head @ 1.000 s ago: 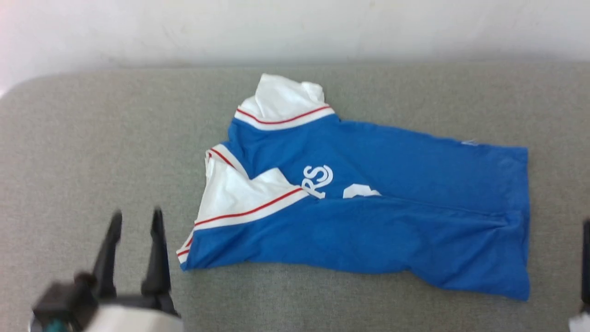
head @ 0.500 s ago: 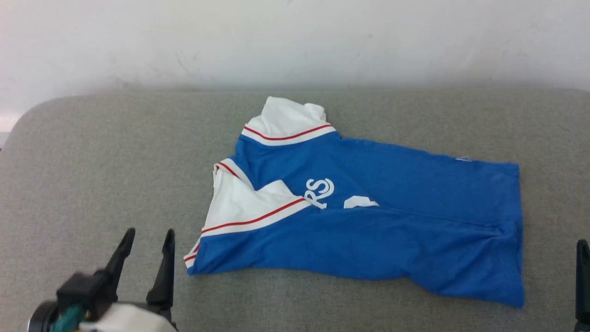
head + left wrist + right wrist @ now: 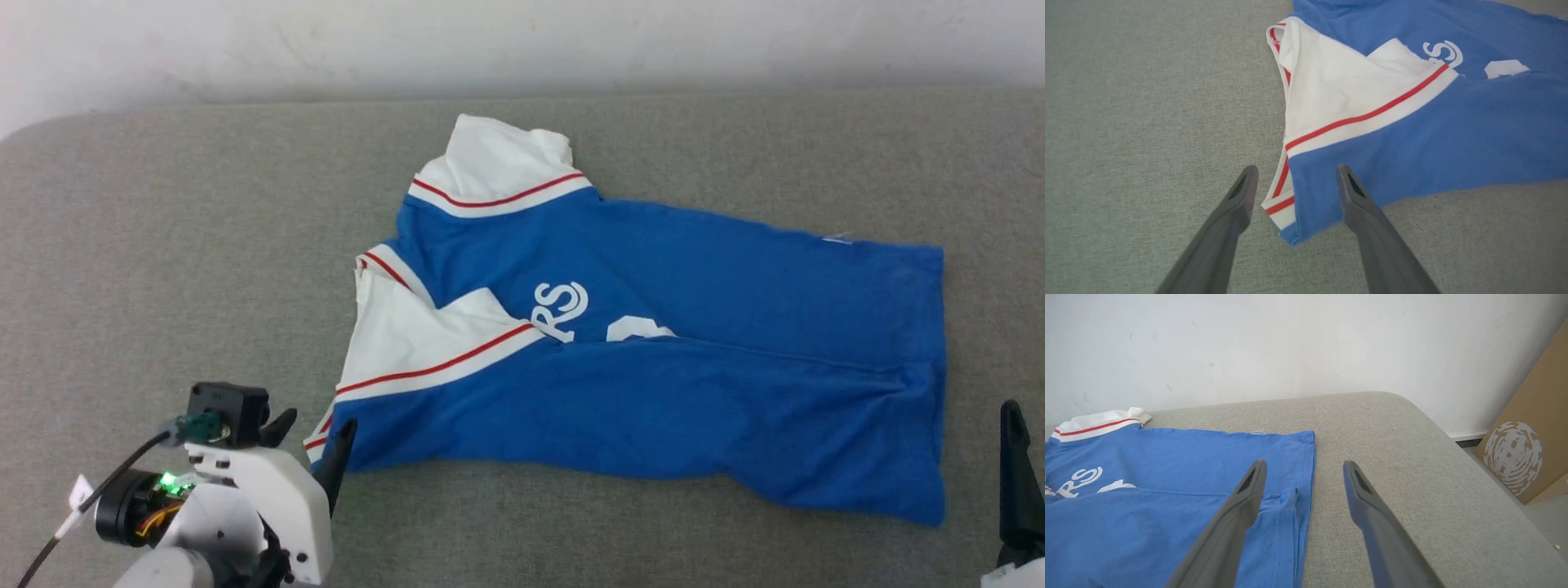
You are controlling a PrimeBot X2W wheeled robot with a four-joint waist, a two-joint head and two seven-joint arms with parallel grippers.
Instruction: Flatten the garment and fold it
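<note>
Crumpled garment [image 3: 653,384] mid-way across grey padded surface [image 3: 163,245], nearer its far edge. Left gripper [image 3: 1296,168] spread wide, flanking the striped near-left corner. Right gripper [image 3: 1304,464] spread wide above the hem, holding nothing.

The left gripper [image 3: 1296,171], on its white wrist [image 3: 253,490], tilts forward and down with both dark fingers spread wide, and the right gripper [image 3: 1303,466] is spread just as wide, holding nothing.

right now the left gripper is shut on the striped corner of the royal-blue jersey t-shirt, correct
No: the left gripper is open, its fingers either side of that striped corner of the royal-blue jersey T-shirt, as the left wrist view shows.
</note>
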